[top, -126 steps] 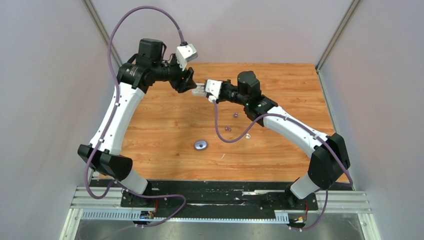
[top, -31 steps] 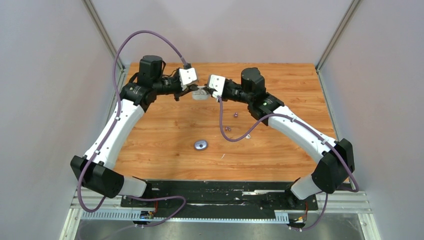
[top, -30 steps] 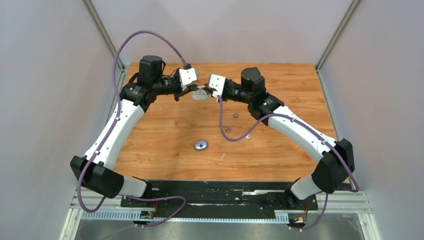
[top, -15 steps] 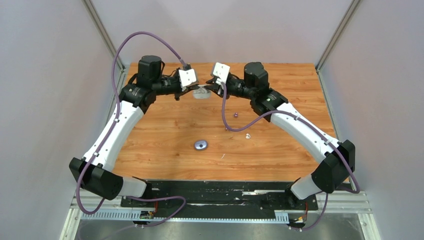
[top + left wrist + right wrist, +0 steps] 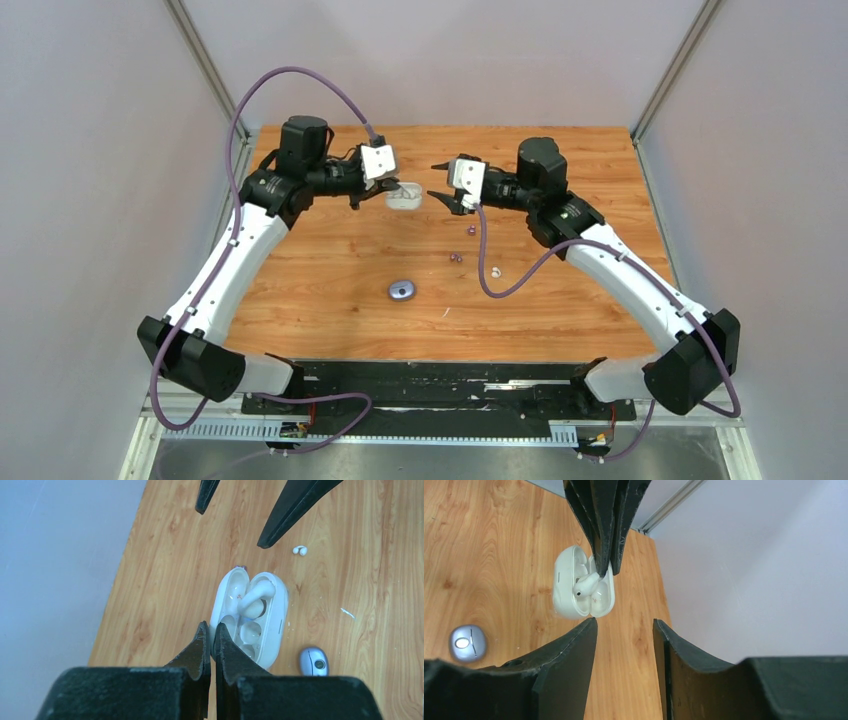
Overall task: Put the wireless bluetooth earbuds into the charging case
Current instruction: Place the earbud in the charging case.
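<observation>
The white charging case (image 5: 404, 196) hangs open over the far part of the table. My left gripper (image 5: 386, 192) is shut on the rim (image 5: 218, 626) of that case. A white earbud (image 5: 256, 596) lies in the case (image 5: 583, 584), its stem slanting up out of a socket. My right gripper (image 5: 437, 180) stands open just right of the case, with nothing between its fingers (image 5: 574, 645). On the wood lie two purple earbuds (image 5: 470, 231) (image 5: 455, 256) and a white earbud (image 5: 496, 270).
A shut grey-blue case (image 5: 402, 290) rests near the table's middle, also showing in the left wrist view as the grey-blue case (image 5: 314, 661). A white fleck (image 5: 446, 312) lies nearer the front. Grey walls stand close at the left, right and back.
My right gripper has opened and drawn back to the right, away from the case. A white earbud now sits in the case. The left gripper has closed on the case.
</observation>
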